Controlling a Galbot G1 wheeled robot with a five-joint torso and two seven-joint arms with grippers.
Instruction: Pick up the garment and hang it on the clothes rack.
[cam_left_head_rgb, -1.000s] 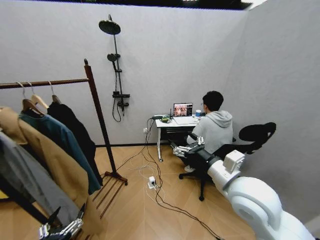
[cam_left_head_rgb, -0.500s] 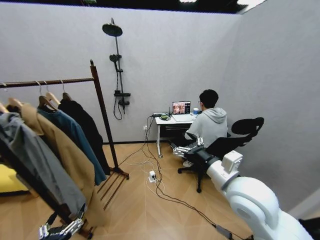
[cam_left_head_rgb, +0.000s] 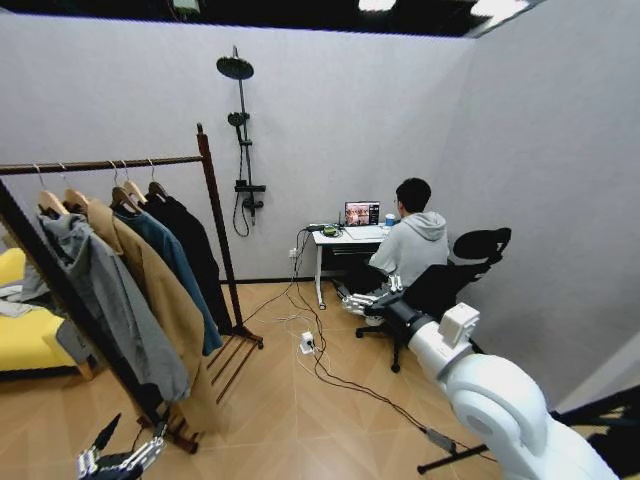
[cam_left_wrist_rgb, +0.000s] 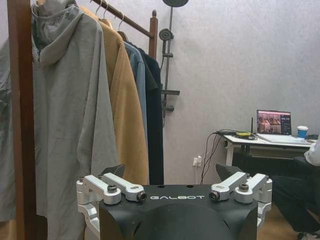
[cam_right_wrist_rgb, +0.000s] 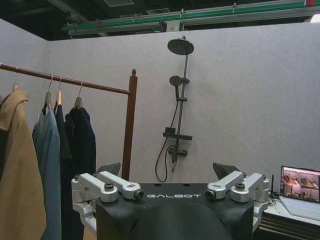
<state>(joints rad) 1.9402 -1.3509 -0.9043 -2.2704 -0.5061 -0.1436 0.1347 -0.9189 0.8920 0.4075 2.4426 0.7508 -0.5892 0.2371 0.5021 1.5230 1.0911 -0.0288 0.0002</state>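
A: Jacket (cam_left_head_rgb: 192, 255), the black one, hangs on its hanger at the far end of the rack (cam_left_head_rgb: 212, 215), hook over the top rail, next to the end post. It sits up and away from the left gripper (cam_left_head_rgb: 118, 458), which is low by the rack's foot.

B: So it is already hung?

A: From how it lies now, yes; the hanging looks done. Beside it, nearer the gripper, come the blue jacket (cam_left_head_rgb: 165, 270), the tan coat (cam_left_head_rgb: 158, 295) and a grey hooded one (cam_left_head_rgb: 100, 290).

B: What changed in the last second?

A: The whole head view slid. The rack and its clothes shifted rightward and more of the near end came in, with a yellow seat (cam_left_head_rgb: 30, 335) now showing past it. That is the camera turning or backing, not the clothes moving. Both arms keep their places in the picture.

B: And the hands?

A: Left gripper is spread wide and carries nothing; its wrist view shows the two fingers far apart with the rack beyond. Right gripper (cam_left_head_rgb: 365, 299) is out ahead, well off from the rack, fingers likewise apart and bare.

B: Meaning?

A: I judge the robot is pulling away from a finished job.
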